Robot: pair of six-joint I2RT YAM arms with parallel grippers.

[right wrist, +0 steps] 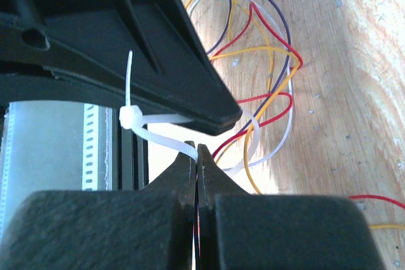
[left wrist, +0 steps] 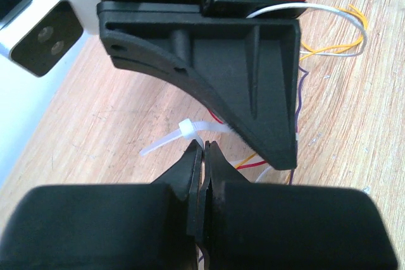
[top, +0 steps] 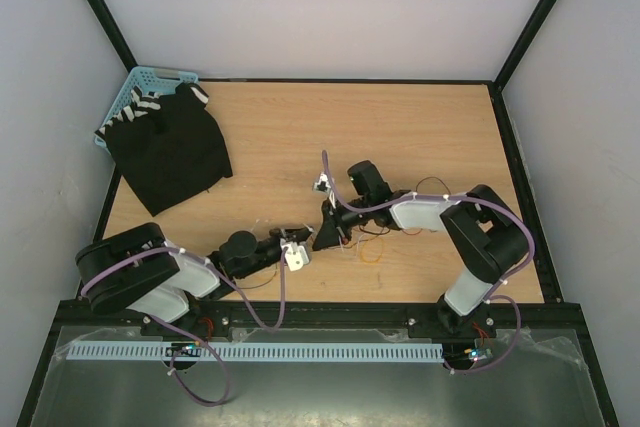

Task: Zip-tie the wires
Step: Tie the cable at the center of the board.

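right wrist: right hand (right wrist: 197,150) pinches zip tie (right wrist: 133,118) beside the wires (right wrist: 272,49).

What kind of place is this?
Probably a robot lab booth: a wooden table closed in by plain white walls, a left arm and right arm bolted at its near edge, and loose wires with a zip tie.

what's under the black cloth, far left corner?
A blue basket: only its far rim and left side poke out beyond the black cloth. The rest of it, and anything inside, is covered.
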